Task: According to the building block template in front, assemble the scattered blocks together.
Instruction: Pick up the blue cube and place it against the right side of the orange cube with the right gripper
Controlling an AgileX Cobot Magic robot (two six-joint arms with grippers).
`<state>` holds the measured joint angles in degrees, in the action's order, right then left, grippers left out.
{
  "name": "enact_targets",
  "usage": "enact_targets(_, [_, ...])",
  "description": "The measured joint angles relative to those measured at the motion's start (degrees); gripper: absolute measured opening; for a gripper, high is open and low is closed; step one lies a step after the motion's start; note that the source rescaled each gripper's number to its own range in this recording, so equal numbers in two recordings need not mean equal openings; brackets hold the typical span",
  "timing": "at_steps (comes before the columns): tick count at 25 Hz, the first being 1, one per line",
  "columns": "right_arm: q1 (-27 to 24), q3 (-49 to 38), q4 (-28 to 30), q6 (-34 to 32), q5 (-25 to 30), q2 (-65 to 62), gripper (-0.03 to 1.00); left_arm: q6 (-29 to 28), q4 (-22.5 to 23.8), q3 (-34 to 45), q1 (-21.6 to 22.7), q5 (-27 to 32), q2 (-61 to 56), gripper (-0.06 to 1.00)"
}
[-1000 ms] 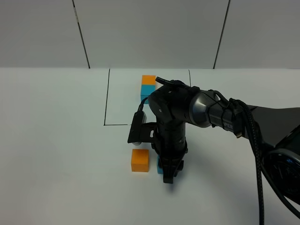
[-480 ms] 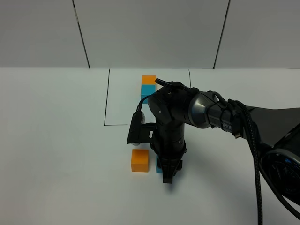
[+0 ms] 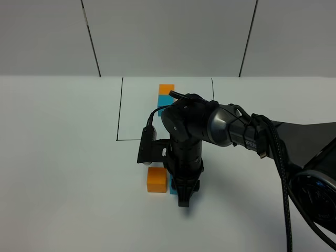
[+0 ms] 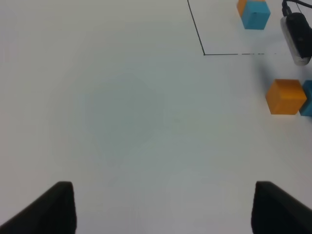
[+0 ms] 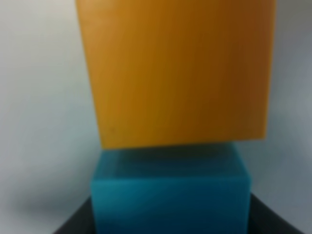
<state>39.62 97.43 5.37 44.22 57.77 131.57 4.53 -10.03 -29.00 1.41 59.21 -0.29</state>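
Plain matte orange cube sits beside equal-sized cyan cube (narrow gap between) on bench. Right fingers pinch cyan cube; left fingers spread wide.

You have one loose orange cube and one loose cyan-blue cube, both plain and matte. The template pair repeats the two colours, ringed by a thin black outline. The table is plain white. The right arm is black with a grey metallic section, and the left gripper has black fingers.
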Motion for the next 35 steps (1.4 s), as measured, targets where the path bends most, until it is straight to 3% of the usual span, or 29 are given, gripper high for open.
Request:
enact_targets(24, [0.1,0.0,0.1,0.4,-2.3,0.0,0.01,0.0,0.0,0.0,0.0,0.0,0.0,0.56])
enact_targets(35, [0.6,0.0,-0.1,4.8,-1.7,0.0,0.01,0.0,0.0,0.0,0.0,0.0,0.0,0.56])
